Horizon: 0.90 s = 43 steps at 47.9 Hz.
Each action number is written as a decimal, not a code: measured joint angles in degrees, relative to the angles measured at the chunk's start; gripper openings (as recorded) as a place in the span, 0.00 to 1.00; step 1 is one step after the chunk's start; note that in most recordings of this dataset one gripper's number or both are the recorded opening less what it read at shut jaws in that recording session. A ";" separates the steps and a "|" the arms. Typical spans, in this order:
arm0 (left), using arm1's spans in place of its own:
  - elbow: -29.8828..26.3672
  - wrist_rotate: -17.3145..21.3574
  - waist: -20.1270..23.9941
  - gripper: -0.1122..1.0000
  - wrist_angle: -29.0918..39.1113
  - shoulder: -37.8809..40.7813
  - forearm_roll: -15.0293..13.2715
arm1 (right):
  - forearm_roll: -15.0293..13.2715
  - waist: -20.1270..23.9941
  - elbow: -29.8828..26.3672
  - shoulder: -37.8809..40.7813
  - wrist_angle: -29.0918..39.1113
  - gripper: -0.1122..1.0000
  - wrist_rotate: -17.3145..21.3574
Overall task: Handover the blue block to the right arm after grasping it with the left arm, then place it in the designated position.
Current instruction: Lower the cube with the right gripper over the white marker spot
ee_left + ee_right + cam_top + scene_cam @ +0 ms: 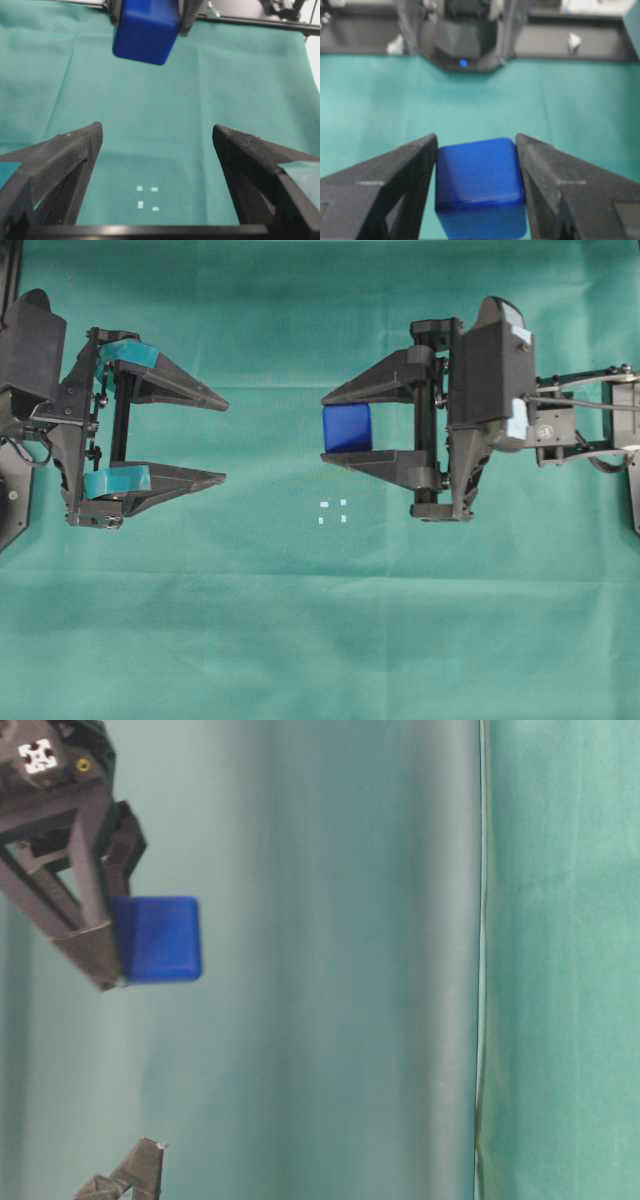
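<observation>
The blue block (347, 427) sits between the fingers of the right gripper (330, 427), pinched on both sides and held clear of the green cloth (300, 620) — near the four white marks of the designated position (333, 511). The left gripper (222, 439) stands well apart, jaws spread wide — holding nothing.

R arm (500, 400) jaws clamp blue block (347, 428); L arm (60, 430) jaws wide, empty; white marks (333, 511) below block.
</observation>
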 measured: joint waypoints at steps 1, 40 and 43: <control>0.00 0.00 0.00 1.00 0.00 0.00 0.00 | 0.09 0.09 0.00 -0.09 0.70 0.59 0.18; -0.09 0.26 0.00 1.00 0.00 -0.09 0.00 | 5.27 1.41 0.00 0.09 12.39 0.59 0.97; -0.09 0.26 0.00 1.00 0.00 0.00 0.00 | 5.36 1.49 0.00 0.44 12.39 0.59 0.97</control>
